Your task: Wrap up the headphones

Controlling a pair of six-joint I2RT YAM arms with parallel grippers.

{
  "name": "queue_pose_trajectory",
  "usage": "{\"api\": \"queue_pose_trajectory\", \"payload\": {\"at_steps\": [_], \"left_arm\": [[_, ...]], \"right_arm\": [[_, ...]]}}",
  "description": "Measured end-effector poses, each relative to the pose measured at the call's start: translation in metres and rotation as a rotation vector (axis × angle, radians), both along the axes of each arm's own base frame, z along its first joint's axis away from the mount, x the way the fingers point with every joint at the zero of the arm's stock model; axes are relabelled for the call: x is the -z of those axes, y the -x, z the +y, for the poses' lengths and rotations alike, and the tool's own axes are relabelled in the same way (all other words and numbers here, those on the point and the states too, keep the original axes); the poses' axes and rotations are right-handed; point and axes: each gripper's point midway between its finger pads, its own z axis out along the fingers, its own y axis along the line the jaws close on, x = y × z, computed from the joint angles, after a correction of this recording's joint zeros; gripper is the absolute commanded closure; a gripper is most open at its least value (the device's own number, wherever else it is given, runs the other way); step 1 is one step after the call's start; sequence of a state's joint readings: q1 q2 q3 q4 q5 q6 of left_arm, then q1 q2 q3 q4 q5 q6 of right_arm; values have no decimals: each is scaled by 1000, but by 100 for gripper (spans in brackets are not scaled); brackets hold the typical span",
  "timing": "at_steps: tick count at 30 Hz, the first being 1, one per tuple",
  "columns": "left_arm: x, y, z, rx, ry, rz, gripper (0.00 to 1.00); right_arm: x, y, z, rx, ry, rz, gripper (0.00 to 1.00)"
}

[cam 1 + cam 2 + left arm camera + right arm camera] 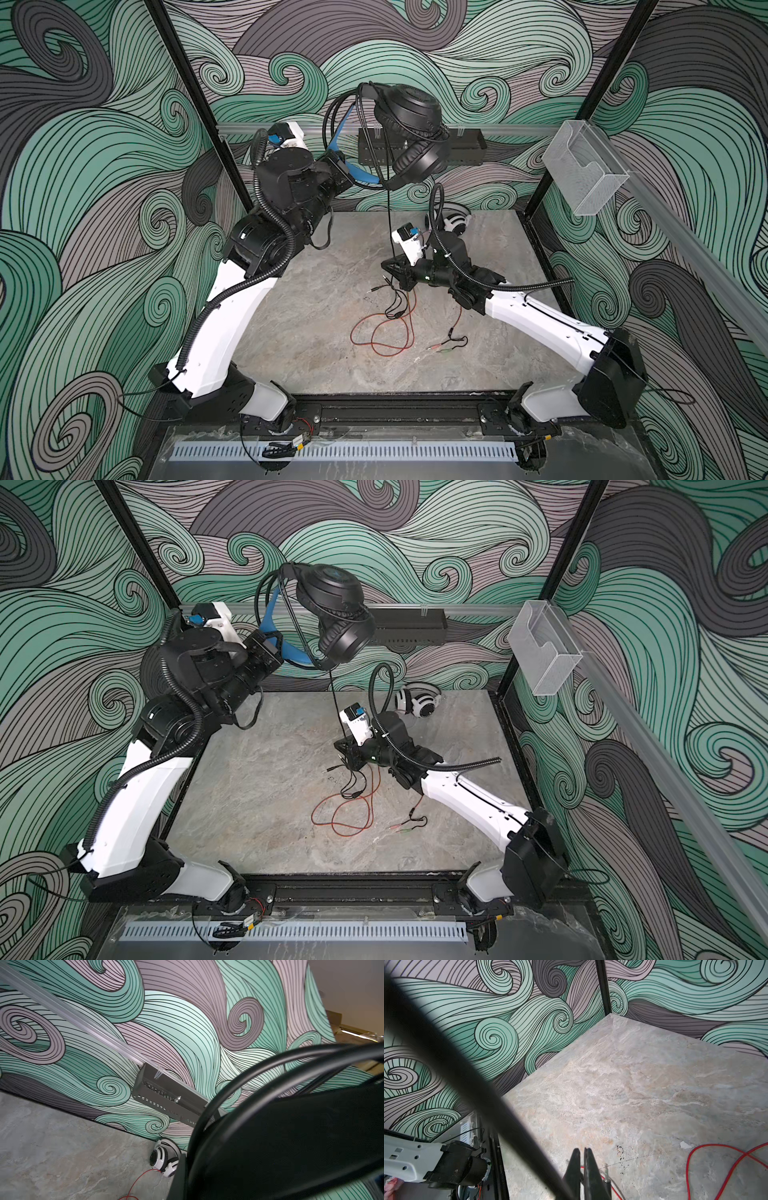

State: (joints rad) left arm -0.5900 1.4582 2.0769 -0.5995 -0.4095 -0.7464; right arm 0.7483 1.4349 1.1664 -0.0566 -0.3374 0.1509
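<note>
Swirl-patterned walls (498,50) enclosed the marble tabletop (316,257); above it the left claw (338,164) gripped the black headset (409,112) by its blue headband (365,174), held high so the black cord (389,208) hung straight, likely for winding; the right claw (387,266) was closed low beside that cord, pinch unclear; the white-and-black headset (417,702) lay at the back

Robot test cell in a lab, no home or shop. Closed in on three sides by wave-printed panels (83,166) on black frame posts (183,83). Marble-look tabletop (316,291), robot arms (224,324) bolted to a black rail (395,409) along the front edge, slotted cable duct (345,451) below it, silver-grey mesh bin (582,174) hung on a side wall.
</note>
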Motion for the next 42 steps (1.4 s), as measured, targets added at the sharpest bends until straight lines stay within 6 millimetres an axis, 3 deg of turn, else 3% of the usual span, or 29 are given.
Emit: {"api": "queue_pose_trajectory", "payload": {"at_steps": [7,13,19,25,33,42], "left_arm": [[38,-25,19,-120,-94,73,100],[63,-39,40,-226,-202,118,100],[102,-57,51,-282,-271,201,100],[140,-69,60,-243,-178,311,100],[149,-71,64,-213,-39,363,100],[157,-69,67,-206,-12,403,100]], "right_arm": [[10,23,6,-47,119,-37,98],[0,51,11,-110,199,-111,98],[-11,83,21,-193,266,-178,97],[-10,103,34,-259,301,-213,100],[13,101,37,-271,360,-209,100],[13,116,44,-311,398,-272,100]]}}
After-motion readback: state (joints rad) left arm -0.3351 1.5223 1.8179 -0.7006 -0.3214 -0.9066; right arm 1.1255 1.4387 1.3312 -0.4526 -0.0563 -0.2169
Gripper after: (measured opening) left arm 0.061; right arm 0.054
